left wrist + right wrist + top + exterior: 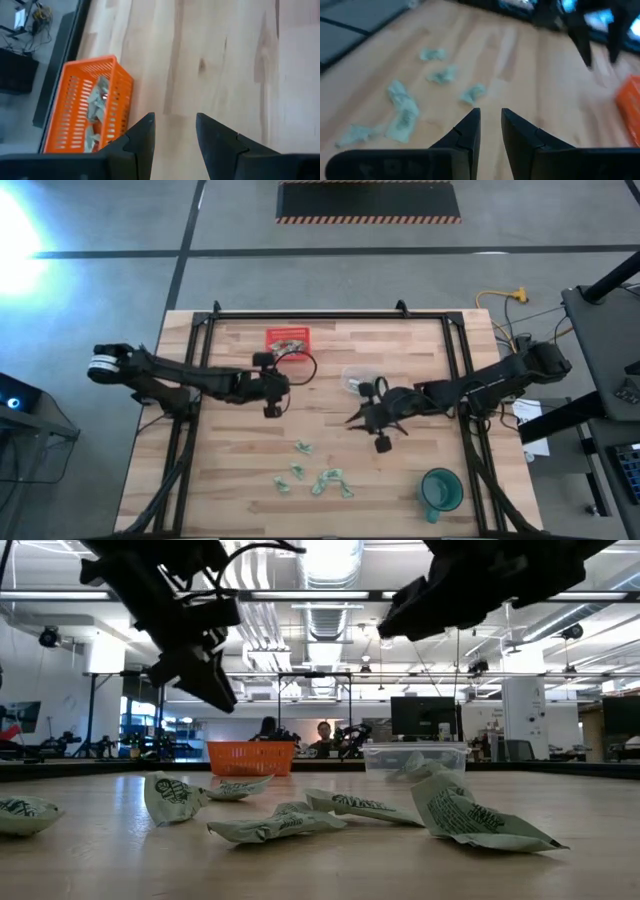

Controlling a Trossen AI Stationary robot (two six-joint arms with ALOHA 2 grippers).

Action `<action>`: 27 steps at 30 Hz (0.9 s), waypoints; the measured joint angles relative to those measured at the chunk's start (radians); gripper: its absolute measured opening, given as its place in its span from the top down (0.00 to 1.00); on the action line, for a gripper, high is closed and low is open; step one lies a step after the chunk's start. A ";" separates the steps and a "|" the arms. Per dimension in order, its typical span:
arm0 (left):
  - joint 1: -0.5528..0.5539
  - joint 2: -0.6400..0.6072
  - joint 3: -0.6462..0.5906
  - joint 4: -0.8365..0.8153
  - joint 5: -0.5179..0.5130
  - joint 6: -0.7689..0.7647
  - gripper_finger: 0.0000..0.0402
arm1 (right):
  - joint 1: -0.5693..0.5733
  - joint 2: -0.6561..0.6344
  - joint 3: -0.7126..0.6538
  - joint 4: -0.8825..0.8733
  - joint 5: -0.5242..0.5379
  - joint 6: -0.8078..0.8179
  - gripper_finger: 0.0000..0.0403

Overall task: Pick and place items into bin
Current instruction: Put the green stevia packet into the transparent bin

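Several pale green items [312, 478] lie scattered at the table's [240, 480] near edge in the high view, well apart from the red bin [288, 339]. Level with the tabletop, they rest crumpled. The left gripper [175, 137] hangs open and empty just beside the bin — likely after a drop. The right gripper [490, 131], fingers narrowly parted and empty, faces the pile.
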 joint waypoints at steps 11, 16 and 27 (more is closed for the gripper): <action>-0.013 -0.053 -0.025 -0.009 -0.001 -0.001 0.68 | 0.097 0.248 0.077 0.169 -0.008 -0.003 0.83; -0.019 -0.087 -0.028 -0.031 -0.002 -0.015 0.68 | 0.109 0.354 0.164 0.166 -0.039 0.034 0.83; -0.026 -0.133 -0.046 -0.124 -0.001 -0.103 0.68 | 0.119 0.509 0.408 -0.158 -0.086 0.184 0.75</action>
